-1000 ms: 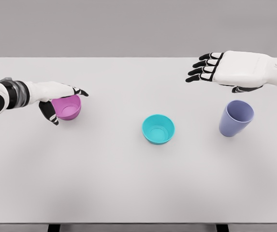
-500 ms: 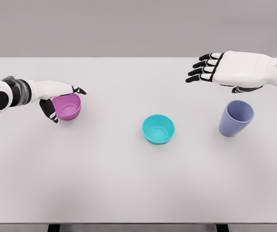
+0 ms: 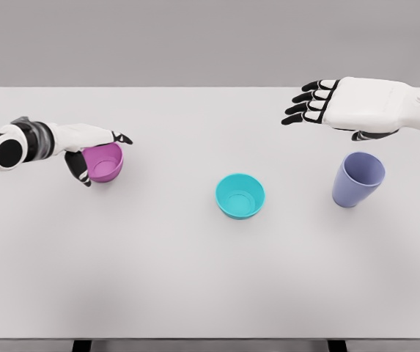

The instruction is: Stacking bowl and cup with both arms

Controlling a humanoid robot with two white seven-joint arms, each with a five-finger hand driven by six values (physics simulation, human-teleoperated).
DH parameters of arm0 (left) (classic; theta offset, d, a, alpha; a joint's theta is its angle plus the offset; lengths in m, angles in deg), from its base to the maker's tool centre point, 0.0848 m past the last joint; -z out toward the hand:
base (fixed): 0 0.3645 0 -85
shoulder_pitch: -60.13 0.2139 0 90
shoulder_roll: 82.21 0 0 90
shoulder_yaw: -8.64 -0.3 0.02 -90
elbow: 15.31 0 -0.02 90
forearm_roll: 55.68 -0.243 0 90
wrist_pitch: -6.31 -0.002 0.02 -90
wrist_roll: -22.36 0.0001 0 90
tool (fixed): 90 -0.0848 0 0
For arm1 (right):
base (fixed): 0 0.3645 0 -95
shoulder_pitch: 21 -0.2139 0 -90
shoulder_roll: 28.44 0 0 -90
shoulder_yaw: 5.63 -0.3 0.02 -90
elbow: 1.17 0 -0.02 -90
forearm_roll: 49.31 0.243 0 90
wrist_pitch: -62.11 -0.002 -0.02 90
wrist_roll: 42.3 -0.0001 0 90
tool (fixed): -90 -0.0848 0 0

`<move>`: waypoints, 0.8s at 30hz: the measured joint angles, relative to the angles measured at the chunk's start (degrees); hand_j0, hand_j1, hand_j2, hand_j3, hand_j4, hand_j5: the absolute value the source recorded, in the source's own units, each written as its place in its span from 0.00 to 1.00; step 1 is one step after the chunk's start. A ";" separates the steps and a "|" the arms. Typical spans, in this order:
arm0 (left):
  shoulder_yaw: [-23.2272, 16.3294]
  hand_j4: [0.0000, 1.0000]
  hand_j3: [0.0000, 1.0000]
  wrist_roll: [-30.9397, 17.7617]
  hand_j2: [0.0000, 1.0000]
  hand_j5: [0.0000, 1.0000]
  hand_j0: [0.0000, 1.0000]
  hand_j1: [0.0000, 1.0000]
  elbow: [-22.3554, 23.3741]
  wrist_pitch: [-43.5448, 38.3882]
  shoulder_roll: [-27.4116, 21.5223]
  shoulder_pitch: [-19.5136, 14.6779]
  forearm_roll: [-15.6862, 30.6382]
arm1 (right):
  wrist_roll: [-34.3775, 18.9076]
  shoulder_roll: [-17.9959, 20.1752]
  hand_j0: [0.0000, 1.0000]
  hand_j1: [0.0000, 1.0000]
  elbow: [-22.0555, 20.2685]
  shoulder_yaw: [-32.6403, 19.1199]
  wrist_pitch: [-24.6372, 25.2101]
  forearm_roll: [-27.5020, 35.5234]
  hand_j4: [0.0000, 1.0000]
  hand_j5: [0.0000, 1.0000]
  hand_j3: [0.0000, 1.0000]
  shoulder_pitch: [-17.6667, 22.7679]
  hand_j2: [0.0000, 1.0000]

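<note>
Tabletop (image 3: 195,286): pale grey-white, fills most of the frame below a plain grey backdrop.
Pink bowl (image 3: 104,162): upright at the left of the frame, opening up, resting on the tabletop.
Left hand (image 3: 85,143): comes in from the left edge at mid-height and sits at the pink bowl's left rim; its fingers (image 3: 119,137) reach flat across the back of the rim while the thumb drops down the bowl's near-left outer wall, so the rim lies between them. Whether they actually press on the wall cannot be told.
Teal bowl (image 3: 240,195): upright near the middle of the frame, standing alone, well apart from both hands.
Purple cup (image 3: 358,179): at the right of the frame, upright with a slight lean, opening toward the upper right, standing on the tabletop.
Right hand (image 3: 341,104): enters from the right edge in the upper right, palm down, above and behind the purple cup and apart from it; its dark-tipped fingers are stretched out toward the left, slightly spread, holding nothing.
</note>
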 measured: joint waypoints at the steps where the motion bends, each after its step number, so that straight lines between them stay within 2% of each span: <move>1: 0.00 1.00 1.00 0.00 1.00 1.00 1.00 1.00 0.02 0.00 0.08 0.00 -0.07 | 0.00 0.00 1.00 1.00 0.00 0.00 0.00 0.00 1.00 1.00 1.00 0.00 1.00; 13: -0.01 1.00 1.00 0.00 1.00 1.00 1.00 1.00 0.59 0.01 0.50 0.35 -0.65 | 0.00 -0.04 1.00 1.00 0.00 0.00 0.00 0.00 1.00 1.00 1.00 0.00 1.00; 19: 0.00 0.85 0.85 -0.01 0.85 0.85 0.85 0.85 0.82 -0.10 0.65 0.44 -0.69 | 0.00 -0.01 1.00 1.00 0.00 0.00 -0.01 -0.01 1.00 1.00 1.00 0.44 1.00; 24: 0.00 0.76 0.76 -0.04 0.76 0.76 0.76 0.76 0.85 -0.15 0.64 0.44 -0.64 | 0.00 0.00 1.00 1.00 0.00 0.01 0.00 -0.01 1.00 1.00 1.00 0.53 1.00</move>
